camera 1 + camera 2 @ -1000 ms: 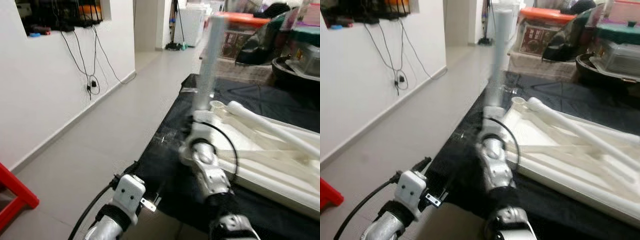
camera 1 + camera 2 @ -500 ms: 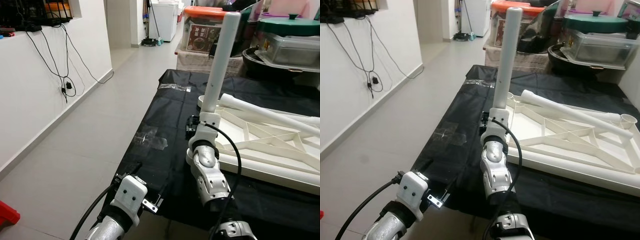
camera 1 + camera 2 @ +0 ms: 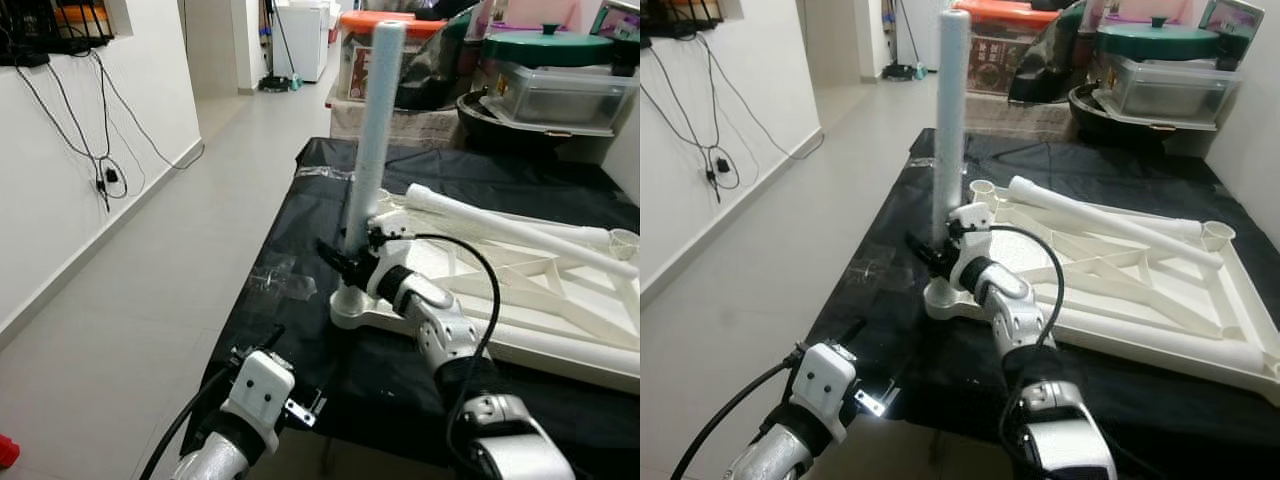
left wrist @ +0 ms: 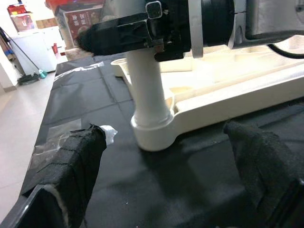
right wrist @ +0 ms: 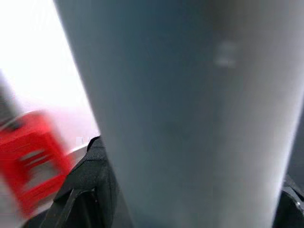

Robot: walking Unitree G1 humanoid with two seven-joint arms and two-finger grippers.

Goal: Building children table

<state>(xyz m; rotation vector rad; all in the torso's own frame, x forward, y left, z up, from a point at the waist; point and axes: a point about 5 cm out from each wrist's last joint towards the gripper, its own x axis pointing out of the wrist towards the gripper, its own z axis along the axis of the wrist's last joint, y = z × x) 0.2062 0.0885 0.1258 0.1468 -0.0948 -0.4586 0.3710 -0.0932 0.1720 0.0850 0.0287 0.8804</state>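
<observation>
White table leg (image 3: 374,130) upright in corner socket (image 3: 352,305) | right hand (image 3: 350,262) clamped round it, likely seating it | left hand (image 4: 166,156) fingers spread, empty, near counter (image 3: 300,300).

Even indoor light, head views sharp; the white leg (image 5: 190,114) is a blur in the right wrist view

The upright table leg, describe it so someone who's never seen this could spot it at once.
On the black-covered table lies an upside-down white tabletop. At its near left corner socket one white leg stands upright, held by the right gripper; the other legs lie flat.
</observation>
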